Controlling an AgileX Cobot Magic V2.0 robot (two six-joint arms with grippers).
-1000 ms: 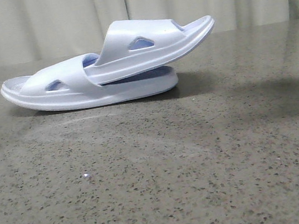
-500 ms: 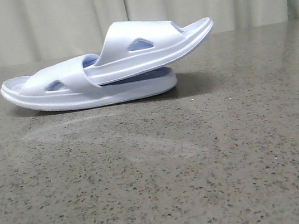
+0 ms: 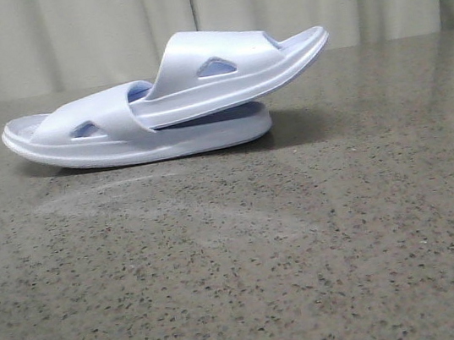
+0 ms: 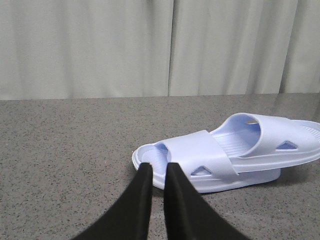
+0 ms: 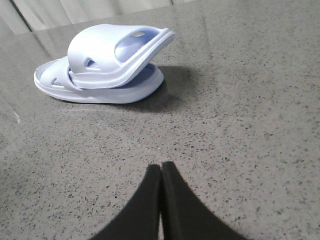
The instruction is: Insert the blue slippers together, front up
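Even, soft light, all views sharp. Slippers [image 3: 157,103] cast a shadow to their right on the table [image 3: 308,252]. Faint glare streaks on the tabletop.

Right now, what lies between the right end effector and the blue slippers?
Only bare speckled tabletop separates the right end effector from the blue slippers; the right wrist view shows this.

The table [image 3: 308,252] is occupied only by the nested slippers [image 3: 167,110] toward its far left. Bare surface is seen in front and to the right; a curtain [image 3: 61,32] closes off the rear.
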